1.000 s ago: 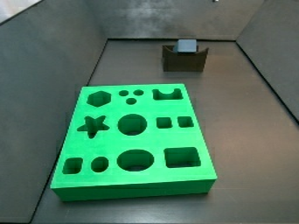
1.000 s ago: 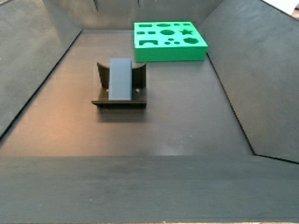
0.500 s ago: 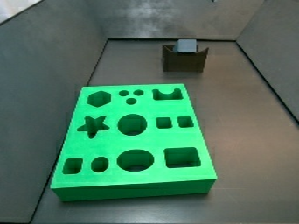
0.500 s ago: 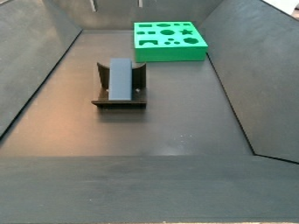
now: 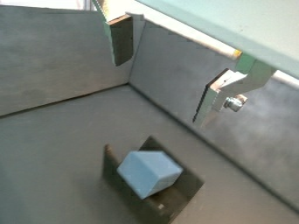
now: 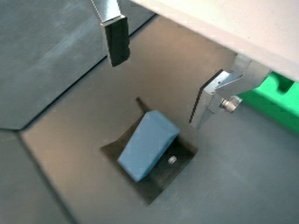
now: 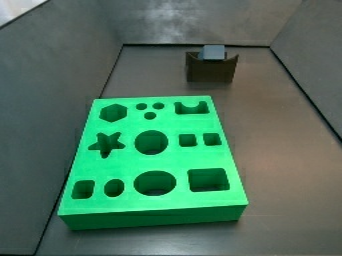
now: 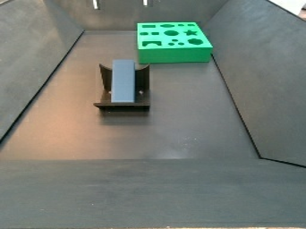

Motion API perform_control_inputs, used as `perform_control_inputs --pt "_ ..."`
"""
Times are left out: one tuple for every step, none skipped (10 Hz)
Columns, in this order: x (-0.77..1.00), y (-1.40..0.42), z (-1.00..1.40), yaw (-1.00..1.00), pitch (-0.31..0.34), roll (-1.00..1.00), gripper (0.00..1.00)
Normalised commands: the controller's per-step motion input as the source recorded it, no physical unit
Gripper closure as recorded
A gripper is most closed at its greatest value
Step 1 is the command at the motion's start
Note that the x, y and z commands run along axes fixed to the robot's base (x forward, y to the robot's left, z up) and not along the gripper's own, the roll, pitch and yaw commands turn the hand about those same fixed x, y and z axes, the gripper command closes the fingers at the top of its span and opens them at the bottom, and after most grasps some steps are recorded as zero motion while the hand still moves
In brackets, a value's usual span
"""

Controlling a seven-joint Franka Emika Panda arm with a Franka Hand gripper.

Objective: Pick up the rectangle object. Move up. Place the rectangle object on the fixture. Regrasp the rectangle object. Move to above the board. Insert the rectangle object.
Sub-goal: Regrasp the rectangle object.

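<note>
The board (image 7: 156, 159) lies flat on the dark counter (image 8: 180, 116), well apart from the fixture (image 8: 122, 97), with bare floor between the two. Sloping dark walls close the counter on the sides; the fixture has free floor all around it and is not near any wall in a side view.

The block (image 8: 123, 79) rests in the notch of the fixture, tilted, its long axis leaning along the fixture so that one end is higher than the other. In both wrist views it shows as a grey-blue piece sitting on the dark base (image 6: 149, 146), touching nothing else.

The end effector (image 6: 163, 77) hangs above the fixture, released: the two silver fingers (image 5: 121, 39) stand wide apart with nothing between them. The block lies below the gap, a little off from the middle line between the fingers, on the far side from the wrist. The side views show only the two fingertips of the end effector, at the top edge of one view, so I judge it is high above.

I judge the regrasp is the step in hand. The coming move is a descent that must bring the fingers to the two long flat faces of the block, and the fixture's uprights leave little room beside it.
</note>
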Motion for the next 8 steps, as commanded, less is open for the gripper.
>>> perform_control_inputs --pt "0.08 -0.03 -0.02 0.07 0.102 1.00 0.00" --pt "0.09 -0.03 -0.02 0.07 0.113 1.00 0.00" --pt "0.11 -0.04 -0.02 0.09 0.143 1.00 0.00" --pt "0.12 -0.04 -0.02 0.10 0.161 1.00 0.00" --pt "0.12 -0.04 -0.02 0.12 0.179 1.00 0.00" --pt "0.13 -0.04 -0.02 0.15 0.194 1.00 0.00" --pt "0.14 -0.05 -0.02 0.19 0.220 1.00 0.00" --pt "0.15 -0.05 -0.02 0.24 0.227 0.96 0.00"
